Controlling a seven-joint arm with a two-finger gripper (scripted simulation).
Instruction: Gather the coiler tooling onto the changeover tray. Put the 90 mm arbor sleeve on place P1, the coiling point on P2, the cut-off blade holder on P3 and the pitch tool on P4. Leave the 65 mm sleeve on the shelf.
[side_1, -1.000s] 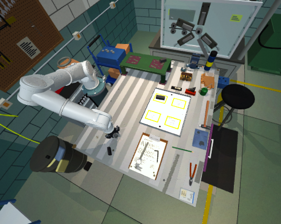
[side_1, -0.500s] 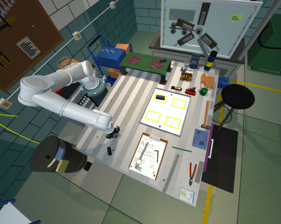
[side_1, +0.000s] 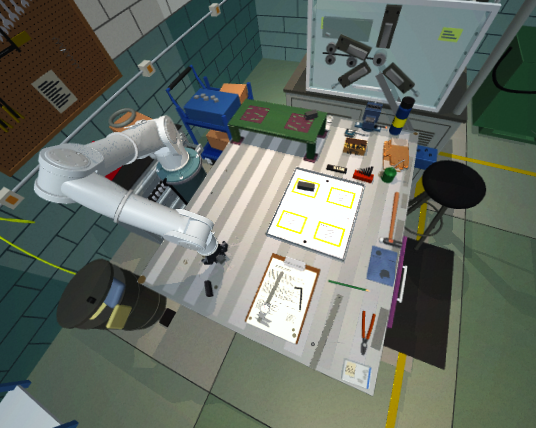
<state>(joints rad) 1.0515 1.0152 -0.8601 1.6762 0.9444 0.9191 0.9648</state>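
Observation:
On the white changeover tray [side_1: 317,212] at the bench's middle, a dark block-shaped tool [side_1: 305,186] sits in the far-left yellow-outlined place, and the other three places hold nothing. A small black cylinder-like part [side_1: 208,288] lies on the bench near its front-left edge. My gripper [side_1: 216,256] hangs just above and behind that part, near the bench surface; whether it grips anything I cannot tell at this size. Another small dark part [side_1: 311,115] rests on the green shelf [side_1: 278,122] at the far end.
Behind the bench stands the coiler machine panel [side_1: 395,50], with a blue cart [side_1: 210,107] to its left. A clipboard [side_1: 283,297], ruler, pliers [side_1: 367,331], hammer [side_1: 394,217] and small boxes litter the bench's front and right side. A black stool [side_1: 452,185] stands to the right and a dark drum [side_1: 100,297] at front left.

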